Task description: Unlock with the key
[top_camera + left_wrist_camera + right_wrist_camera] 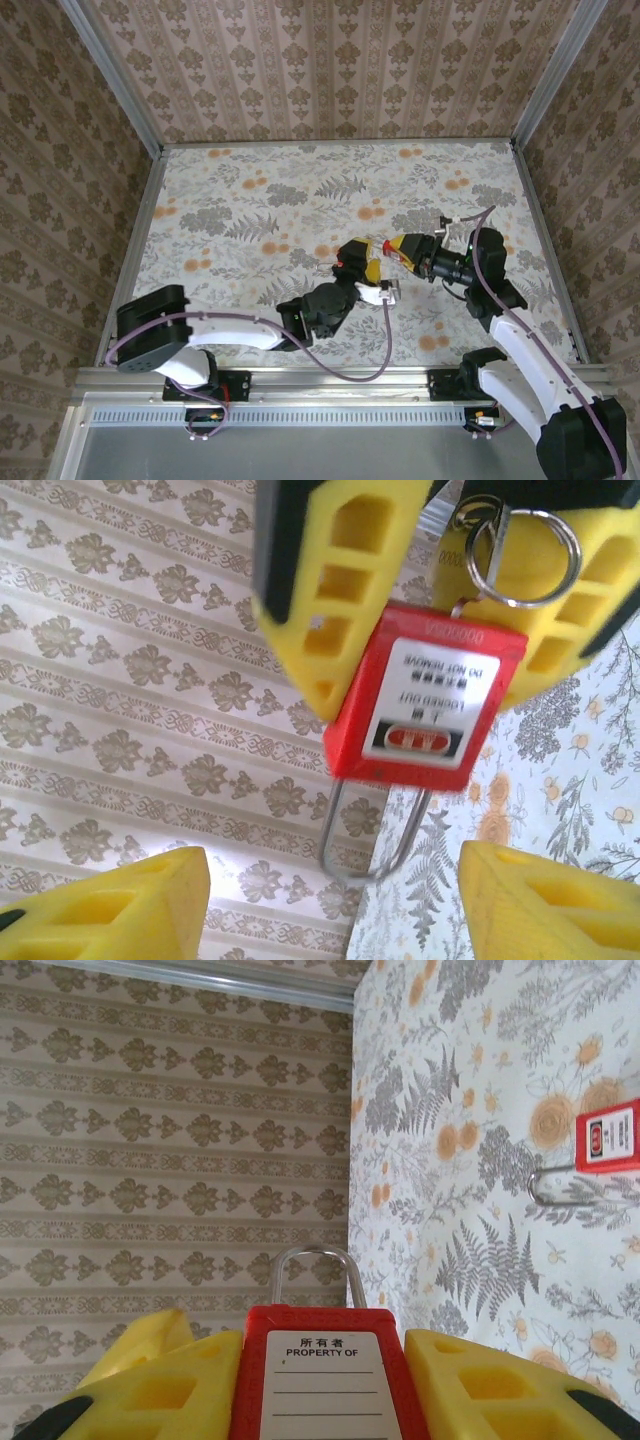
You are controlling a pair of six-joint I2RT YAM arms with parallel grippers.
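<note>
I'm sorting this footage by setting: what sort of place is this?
Probably a lab test booth, not a home: wallpaper panels box in a flower-print table, with a left arm and a right arm bolted to its metal rail.

I'm holding the white left arm (235, 330) and white right arm (525, 350) angled inward; the left yellow-fingered gripper (330, 865) is gaping wide, the right yellow-fingered gripper (322, 1360) is clamping a red plastic padlock (320, 1385).

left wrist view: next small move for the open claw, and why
Probably ease the open left claw toward the steel shackle of the red plastic padlock: the right claw clamps the padlock, its steel shackle looks seated, and the left claw grips nothing.
</note>
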